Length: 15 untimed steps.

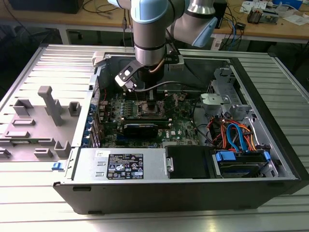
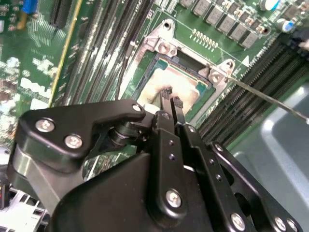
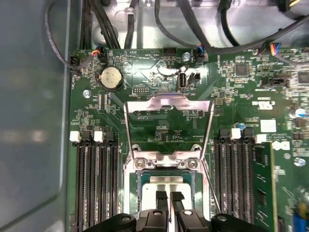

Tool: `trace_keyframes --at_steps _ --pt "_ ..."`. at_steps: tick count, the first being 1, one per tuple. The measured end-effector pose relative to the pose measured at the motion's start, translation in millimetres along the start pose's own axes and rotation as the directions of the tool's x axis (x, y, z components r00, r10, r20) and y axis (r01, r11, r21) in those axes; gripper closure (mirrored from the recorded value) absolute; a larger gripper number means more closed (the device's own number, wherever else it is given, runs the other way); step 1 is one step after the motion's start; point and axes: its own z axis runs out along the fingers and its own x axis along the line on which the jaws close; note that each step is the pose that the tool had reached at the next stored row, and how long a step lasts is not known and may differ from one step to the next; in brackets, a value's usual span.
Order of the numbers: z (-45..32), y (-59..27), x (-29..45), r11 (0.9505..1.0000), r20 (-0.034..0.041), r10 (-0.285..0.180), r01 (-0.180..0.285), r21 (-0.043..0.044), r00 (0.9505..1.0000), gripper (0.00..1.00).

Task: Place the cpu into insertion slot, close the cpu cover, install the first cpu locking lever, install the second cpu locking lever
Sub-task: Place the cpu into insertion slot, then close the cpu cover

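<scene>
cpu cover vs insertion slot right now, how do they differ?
Pose: the cpu cover is swung open, off the insertion slot, which lies flat on the board. Fill: the cpu cover's window shows green board through it; the insertion slot holds a pale metal square, apparently the cpu, under the hand. Shared: silvery metal, similar square outline.

Clear room above the insertion slot (image 3: 133,186) where the hand (image 3: 170,196) hangs, cpu cover (image 3: 169,102) swung open beyond it, memory slots (image 3: 96,179) flanking both sides, lever (image 2: 270,99) jutting alongside
</scene>
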Motion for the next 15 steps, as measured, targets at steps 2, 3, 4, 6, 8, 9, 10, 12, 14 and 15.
trace_keyframes --at_steps 2,3,4,6,8,9,10,12,14,15 --pt "-2.2 0.3 -0.1 1.0 0.0024 0.0 0.0 0.0002 1.0 0.83" --pt "-2.1 0.4 -0.1 1.0 0.0024 0.0 0.0 0.0002 1.0 0.83" --pt "-2.1 0.7 0.0 1.0 0.0023 0.0 0.0 0.0002 1.0 0.83" --pt "-2.1 1.0 -0.1 1.0 0.0024 0.0 0.0 0.0002 1.0 0.83" --pt "-2.1 1.1 0.0 1.0 0.0024 0.0 0.0 0.0002 1.0 0.83" --pt "-2.1 1.2 0.0 1.0 0.0023 0.0 0.0 0.0002 1.0 0.83" --pt "-2.1 1.2 0.0 1.0 0.0023 0.0 0.0 0.0002 1.0 0.83" --pt "-2.1 1.4 -0.1 1.0 0.0024 0.0 0.0 0.0002 1.0 0.83" --pt "-2.0 1.4 0.0 1.0 0.0023 0.0 0.0 0.0002 1.0 0.83" --pt "-2.1 1.5 0.0 1.0 0.0024 0.0 0.0 0.0002 1.0 0.83"
